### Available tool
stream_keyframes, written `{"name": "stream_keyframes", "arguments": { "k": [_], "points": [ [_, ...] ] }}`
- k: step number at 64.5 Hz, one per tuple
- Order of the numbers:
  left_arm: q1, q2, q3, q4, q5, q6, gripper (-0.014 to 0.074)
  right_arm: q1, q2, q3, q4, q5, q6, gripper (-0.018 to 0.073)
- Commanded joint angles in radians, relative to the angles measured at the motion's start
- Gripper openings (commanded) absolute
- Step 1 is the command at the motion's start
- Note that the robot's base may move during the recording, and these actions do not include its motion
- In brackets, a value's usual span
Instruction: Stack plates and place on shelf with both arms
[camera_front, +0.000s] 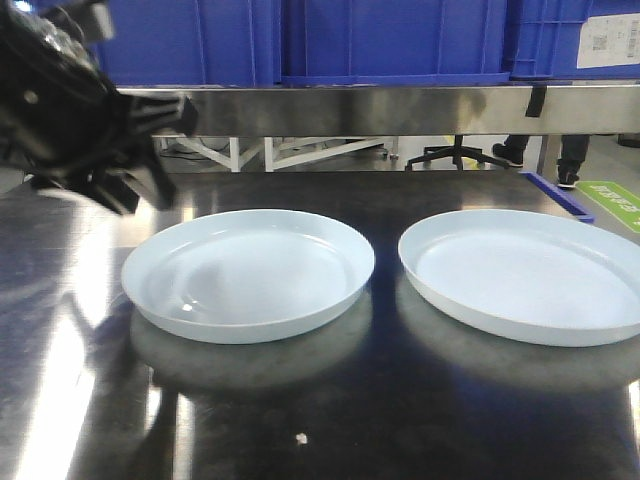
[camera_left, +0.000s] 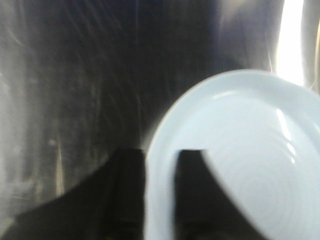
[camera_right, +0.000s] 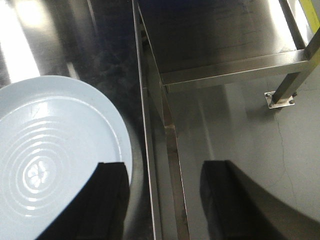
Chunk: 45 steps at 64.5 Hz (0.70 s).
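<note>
A: On the dark steel table (camera_front: 330, 420), what is lying there?

B: Two pale plates, side by side and not touching. The left plate (camera_front: 248, 272) and the right plate (camera_front: 525, 272) both sit flat, neither on top of the other.

A: And the shelf?

B: The shelf (camera_front: 380, 108) runs along behind the table, with blue crates (camera_front: 390, 40) standing on it. No plate is on it.

A: What is the left gripper doing?

B: The left gripper (camera_left: 161, 195) is nearly closed and has hold of nothing. In its own view, one finger shows over the bare table and the other over the left plate, with the rim between them. From the front it hangs above the table, behind and to the left of that plate, clear of it.

A: The right one?

B: The right gripper (camera_right: 165, 200) is wide apart, with nothing held. One finger shows over the rim of the right plate, the other out past the table's edge, above the grey floor (camera_right: 240, 130). The front view does not show it.
</note>
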Motion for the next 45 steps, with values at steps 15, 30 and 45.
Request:
{"name": "stream_keyframes", "arguments": {
  "k": [15, 30, 45],
  "points": [
    [0.155, -0.308, -0.033, 0.123, -0.058, -0.001, 0.0088, 0.003, -0.016, -0.037, -0.001, -0.065, -0.008, 0.0447],
    [0.287, -0.495, 0.086, 0.267, -0.081, -0.003, 0.0088, 0.003, -0.016, -0.037, -0.001, -0.065, -0.008, 0.0447],
    [0.367, -0.719, 0.389, 0.222, -0.235, -0.007, 0.0088, 0.003, -0.016, -0.037, -0.001, -0.065, -0.008, 0.0447]
  ]
}}
